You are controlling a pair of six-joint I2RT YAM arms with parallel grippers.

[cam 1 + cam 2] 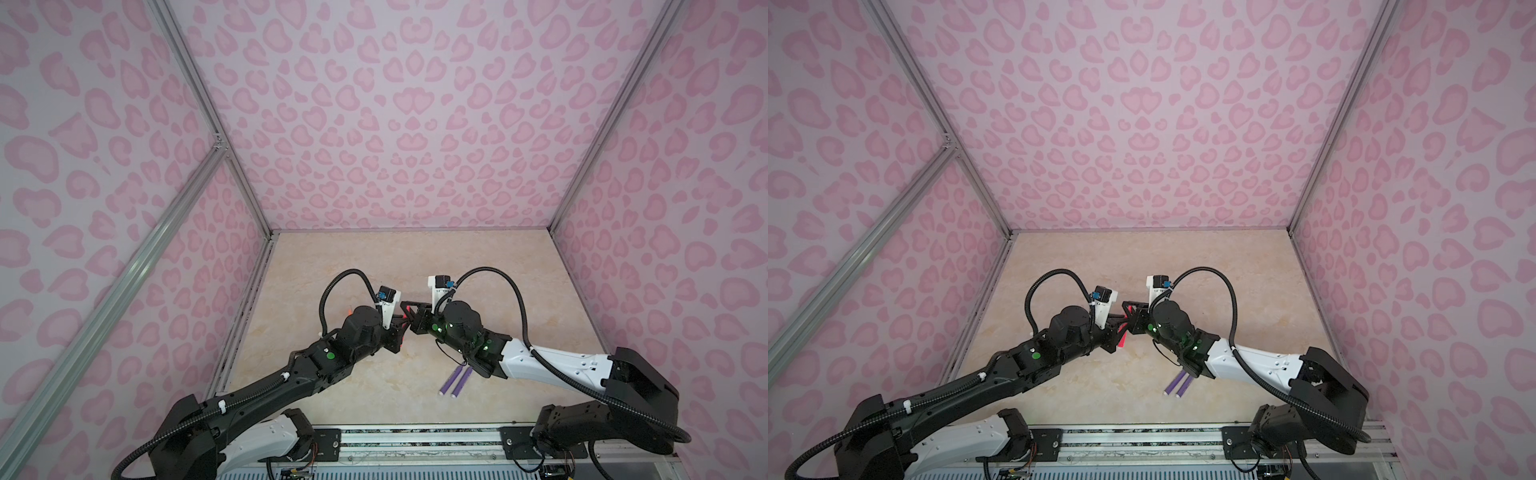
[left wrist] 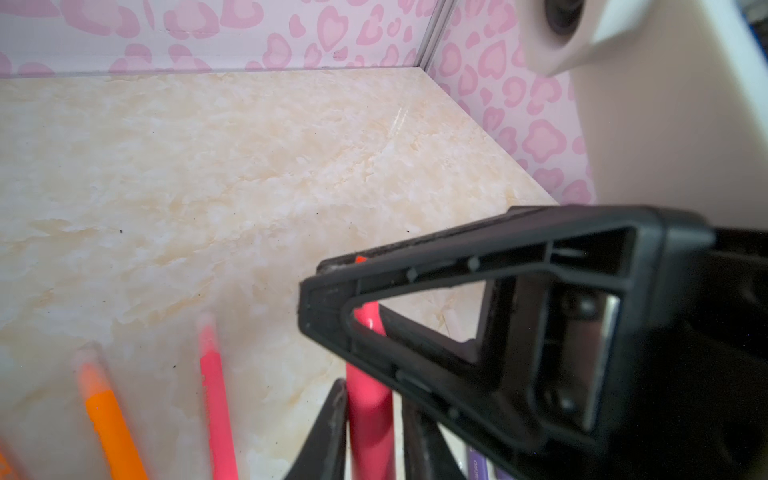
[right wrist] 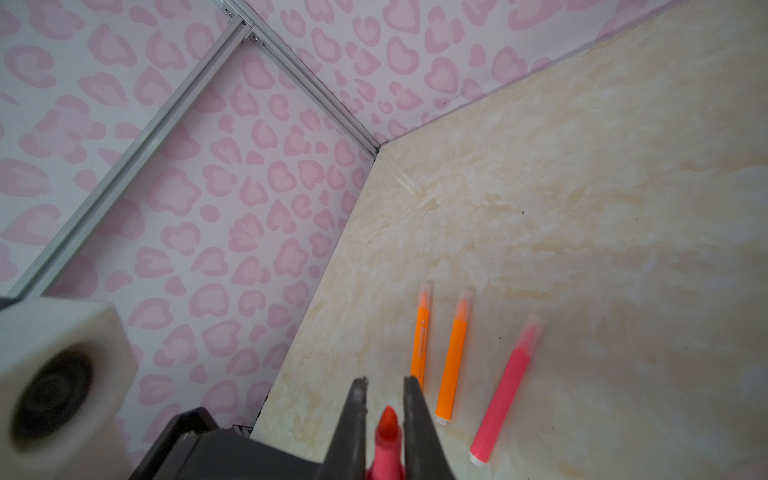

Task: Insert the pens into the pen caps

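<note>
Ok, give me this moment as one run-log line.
left gripper: flanks held pink-red pen, grip unclear | right gripper: shut on it, tip bare | table: capped orange pens, capped pink pen, purple pens

This looks like a robot test booth in a lab. A left arm and a right arm are fixed to a metal rail at the front of a beige table. Walls with pink heart spots, held by metal bars, close it in.
</note>
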